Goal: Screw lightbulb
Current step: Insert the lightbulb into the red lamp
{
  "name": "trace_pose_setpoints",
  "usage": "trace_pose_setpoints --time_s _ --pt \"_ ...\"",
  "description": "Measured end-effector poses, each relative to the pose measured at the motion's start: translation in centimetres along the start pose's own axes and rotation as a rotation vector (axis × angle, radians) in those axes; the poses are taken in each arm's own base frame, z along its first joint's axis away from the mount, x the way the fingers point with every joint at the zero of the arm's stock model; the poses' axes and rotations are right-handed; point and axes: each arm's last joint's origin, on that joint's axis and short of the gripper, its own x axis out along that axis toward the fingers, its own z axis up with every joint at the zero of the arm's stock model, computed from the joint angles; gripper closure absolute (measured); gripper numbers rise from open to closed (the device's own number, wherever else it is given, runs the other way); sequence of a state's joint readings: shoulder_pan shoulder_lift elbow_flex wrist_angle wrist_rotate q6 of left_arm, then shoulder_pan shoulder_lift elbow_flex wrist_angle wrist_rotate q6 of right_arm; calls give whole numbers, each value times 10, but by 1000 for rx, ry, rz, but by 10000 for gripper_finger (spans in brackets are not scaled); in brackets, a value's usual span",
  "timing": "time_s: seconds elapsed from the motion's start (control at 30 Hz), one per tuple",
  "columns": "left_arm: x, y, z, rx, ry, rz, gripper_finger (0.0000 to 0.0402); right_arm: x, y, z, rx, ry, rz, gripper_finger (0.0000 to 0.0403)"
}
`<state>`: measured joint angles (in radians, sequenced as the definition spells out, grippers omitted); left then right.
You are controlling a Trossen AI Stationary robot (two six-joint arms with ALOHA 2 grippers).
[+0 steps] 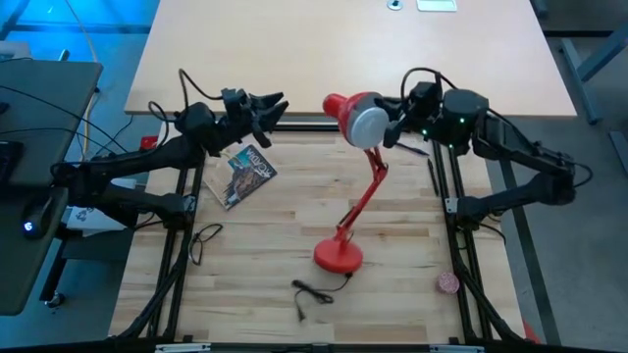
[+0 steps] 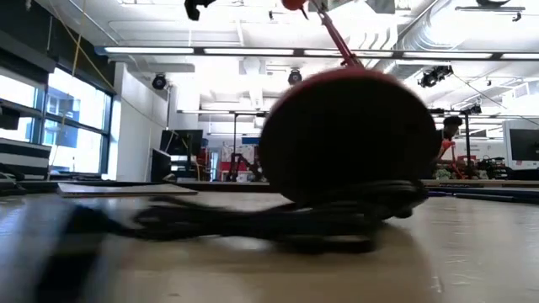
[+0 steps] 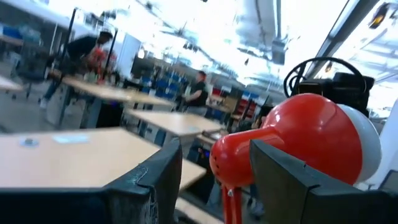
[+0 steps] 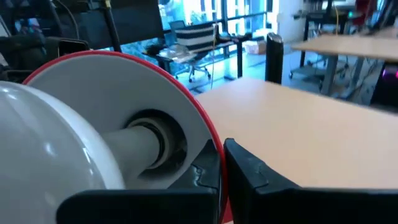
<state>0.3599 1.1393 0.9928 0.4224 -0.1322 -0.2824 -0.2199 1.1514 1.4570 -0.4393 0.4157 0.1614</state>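
Note:
A red desk lamp is tilted, along with its round base (image 1: 339, 257), which fills the low view (image 2: 345, 139). Its arm rises to the red shade (image 1: 348, 113) near the far edge. The white lightbulb (image 4: 43, 155) sits with its narrow neck (image 4: 134, 146) in the socket inside the shade's white interior (image 4: 124, 81). My right gripper (image 4: 221, 177) is beside the bulb on the shade's right, its fingertips close together and the bulb off to one side of them. My left gripper (image 3: 214, 180) is open and empty, left of the shade's red back (image 3: 292, 143). My right gripper is shut beside the lightbulb's dome (image 4: 74, 180), not around it. I cannot tell whether one finger (image 4: 143, 205) touches the dome.
A printed booklet (image 1: 245, 175) lies left of the lamp. A black cord (image 1: 314, 291) lies by the base and shows in the low view (image 2: 253, 220). A black loop (image 1: 204, 240) lies at the left, and a small round red-and-white thing (image 1: 448, 283) at the right.

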Motion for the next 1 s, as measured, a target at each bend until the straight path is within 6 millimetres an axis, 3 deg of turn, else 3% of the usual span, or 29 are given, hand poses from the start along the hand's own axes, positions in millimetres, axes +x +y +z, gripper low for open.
trace_pose_setpoints --time_s 0.5,0.73,1.0 --pt "-8 -3 14 209 -70 -36 223 7 12 42 -274 -102 -58 401" --pt "-15 -5 23 223 -97 -40 223 7 37 38 -351 -119 -34 401" --pt "-16 -4 16 229 -21 -32 223 9 65 27 -376 -100 -12 399"
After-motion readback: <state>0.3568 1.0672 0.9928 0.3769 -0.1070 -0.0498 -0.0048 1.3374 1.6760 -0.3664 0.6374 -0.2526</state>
